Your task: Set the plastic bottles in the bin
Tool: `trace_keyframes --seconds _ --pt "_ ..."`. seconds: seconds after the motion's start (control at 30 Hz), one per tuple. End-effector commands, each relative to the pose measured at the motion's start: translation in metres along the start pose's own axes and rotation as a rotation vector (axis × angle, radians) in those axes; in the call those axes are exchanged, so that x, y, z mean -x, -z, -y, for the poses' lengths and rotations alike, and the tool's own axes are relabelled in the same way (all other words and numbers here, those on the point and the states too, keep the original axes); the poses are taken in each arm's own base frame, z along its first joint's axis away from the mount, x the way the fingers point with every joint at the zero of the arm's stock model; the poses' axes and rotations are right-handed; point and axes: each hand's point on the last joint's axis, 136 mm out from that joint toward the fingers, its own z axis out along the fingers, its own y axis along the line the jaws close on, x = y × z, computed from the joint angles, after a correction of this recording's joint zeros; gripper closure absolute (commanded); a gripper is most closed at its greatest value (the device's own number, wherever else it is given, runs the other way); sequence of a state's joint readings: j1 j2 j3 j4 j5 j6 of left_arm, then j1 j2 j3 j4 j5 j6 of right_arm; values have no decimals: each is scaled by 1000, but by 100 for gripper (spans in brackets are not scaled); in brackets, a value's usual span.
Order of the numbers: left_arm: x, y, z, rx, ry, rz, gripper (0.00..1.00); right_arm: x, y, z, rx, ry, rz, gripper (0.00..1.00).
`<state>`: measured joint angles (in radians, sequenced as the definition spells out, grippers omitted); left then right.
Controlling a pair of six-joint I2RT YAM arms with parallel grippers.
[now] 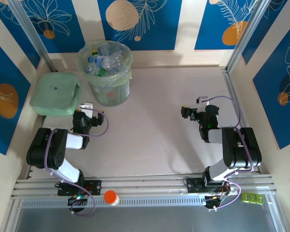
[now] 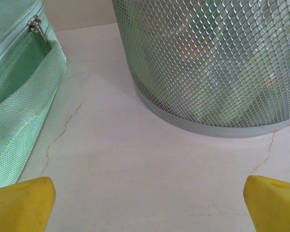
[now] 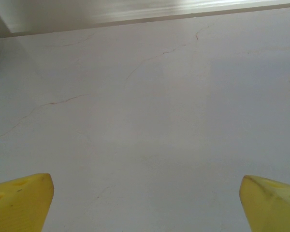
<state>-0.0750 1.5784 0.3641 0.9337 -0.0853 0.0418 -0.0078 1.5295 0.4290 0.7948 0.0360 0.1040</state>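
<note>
Presently the plastic bottles (image 1: 104,60) lie in the bin (image 1: 111,93) near the table's (image 1: 154,130) far-left corner, ahead of the left gripper (image 1: 88,107); it and the right gripper (image 1: 190,109) stand spread, empty.

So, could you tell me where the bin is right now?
In the top view the bin stands at the far left of the table, just right of the green box; the open left gripper faces its wall.
</note>
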Motion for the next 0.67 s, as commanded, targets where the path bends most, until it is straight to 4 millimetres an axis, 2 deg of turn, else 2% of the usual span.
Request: trace_keyframes --seconds 0.0,0.63 --pt "12 0 0 -7 -3 33 1 0 2 -1 10 10 4 1" --pt "12 0 1 -13 -3 34 1 0 2 -1 11 10 3 1"
